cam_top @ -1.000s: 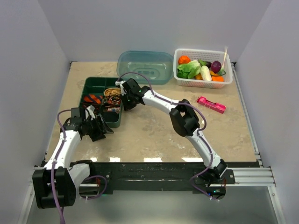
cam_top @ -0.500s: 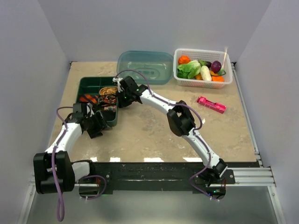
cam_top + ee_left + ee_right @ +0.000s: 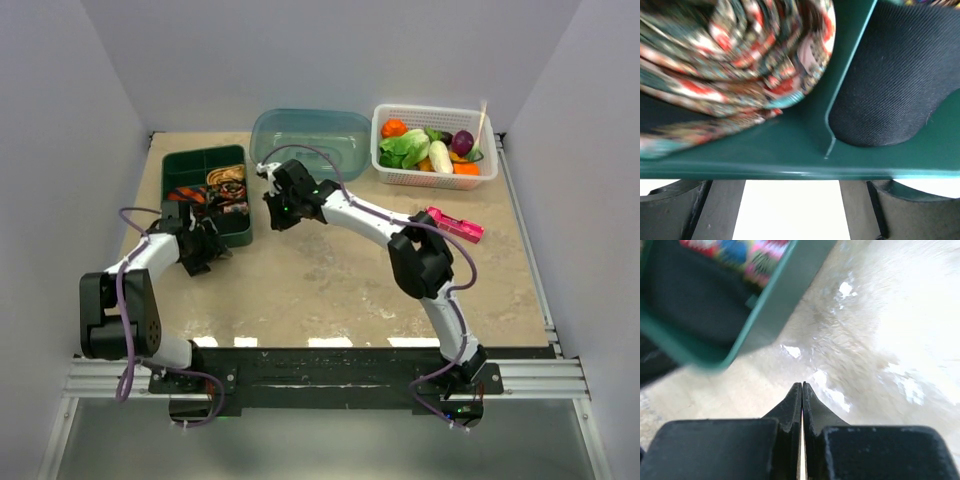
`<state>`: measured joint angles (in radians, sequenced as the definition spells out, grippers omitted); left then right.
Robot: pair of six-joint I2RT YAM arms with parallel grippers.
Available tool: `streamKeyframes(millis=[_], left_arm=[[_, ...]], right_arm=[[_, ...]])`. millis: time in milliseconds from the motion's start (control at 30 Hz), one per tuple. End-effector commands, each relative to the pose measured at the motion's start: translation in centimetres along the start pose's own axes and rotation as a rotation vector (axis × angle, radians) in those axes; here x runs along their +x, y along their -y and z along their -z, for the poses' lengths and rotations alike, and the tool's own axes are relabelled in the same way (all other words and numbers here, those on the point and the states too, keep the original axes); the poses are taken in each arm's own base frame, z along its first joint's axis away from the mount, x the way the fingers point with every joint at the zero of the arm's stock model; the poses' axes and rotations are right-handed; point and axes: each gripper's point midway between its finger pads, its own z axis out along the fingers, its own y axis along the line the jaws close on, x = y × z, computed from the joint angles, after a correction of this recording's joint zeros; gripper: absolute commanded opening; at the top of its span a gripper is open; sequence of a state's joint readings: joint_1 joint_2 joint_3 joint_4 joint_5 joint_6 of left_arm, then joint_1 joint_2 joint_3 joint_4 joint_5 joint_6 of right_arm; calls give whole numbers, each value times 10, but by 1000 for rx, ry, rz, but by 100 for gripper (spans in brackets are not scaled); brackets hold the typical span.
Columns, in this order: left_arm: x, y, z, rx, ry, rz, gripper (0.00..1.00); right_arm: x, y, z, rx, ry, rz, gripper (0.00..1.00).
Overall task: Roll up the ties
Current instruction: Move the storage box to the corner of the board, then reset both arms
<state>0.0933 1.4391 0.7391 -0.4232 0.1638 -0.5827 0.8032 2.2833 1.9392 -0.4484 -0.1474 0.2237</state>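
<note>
Coiled ties: in compartments of green tray, far left of counter. One red-and-teal patterned coil against a divider, dark fabric in next compartment. Left fingers: spread apart, empty, at tray's wall. Right fingers: pressed together, empty, over counter beside tray corner.

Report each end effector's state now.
Left end effector: open, holding nothing, at the green tray edge.
Right end effector: shut, empty, above the table.
</note>
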Motion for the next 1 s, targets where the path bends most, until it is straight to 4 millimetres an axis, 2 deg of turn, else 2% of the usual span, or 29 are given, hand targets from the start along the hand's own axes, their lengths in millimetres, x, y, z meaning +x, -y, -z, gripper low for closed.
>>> streamKeyframes(millis=[0,100,133,233,333,367,467,500,533,567,600,633,667,700,733,767,800,833,867,900,967], left_arm=[[-70,17,-7,-4,170,-4,76],[-90,18,-13,17,180,19,76],[-94,11,-21,8,165,27,76],[-118,4,-27,-15,169,26,77],[-132,22,-20,67,200,10,79],[-134,28,-16,85,212,2,80],[-142,49,11,167,283,-39,89],[-142,57,28,207,322,-57,90],[-147,65,40,245,364,-72,91],[-140,69,47,284,371,-84,100],[-148,82,73,341,452,-114,100],[-148,85,84,360,481,-119,100],[-146,89,93,381,504,-129,100],[-150,97,117,421,567,-151,100],[-150,101,129,440,597,-165,100],[-152,105,143,455,631,-176,100],[-154,111,165,482,687,-191,100],[-156,115,178,497,719,-201,100],[-155,121,191,532,743,-224,100],[-155,128,210,564,792,-246,100],[-155,133,227,590,821,-257,100]], right_arm=[[-23,15,39,43,89,24,0],[-15,19,47,50,78,30,0],[-11,19,50,52,71,33,0],[-7,17,57,43,67,36,0],[-5,13,64,22,74,39,3],[-11,10,72,16,96,41,6],[-18,7,85,12,131,46,17],[-28,3,99,8,168,50,21],[-30,3,104,14,188,52,32],[-35,2,110,17,211,54,39],[-45,0,127,18,253,58,46],[-47,-2,132,19,275,61,61],[-53,-1,141,31,300,63,67],[-62,-4,157,33,339,65,73],[-65,-5,165,35,362,70,85],[-70,-5,174,44,387,69,89],[-74,-6,182,48,408,71,93],[-83,-9,201,45,460,77,96],[-86,-11,210,47,485,82,99],[-90,-10,221,61,518,83,99],[-98,-13,248,65,595,87,99]])
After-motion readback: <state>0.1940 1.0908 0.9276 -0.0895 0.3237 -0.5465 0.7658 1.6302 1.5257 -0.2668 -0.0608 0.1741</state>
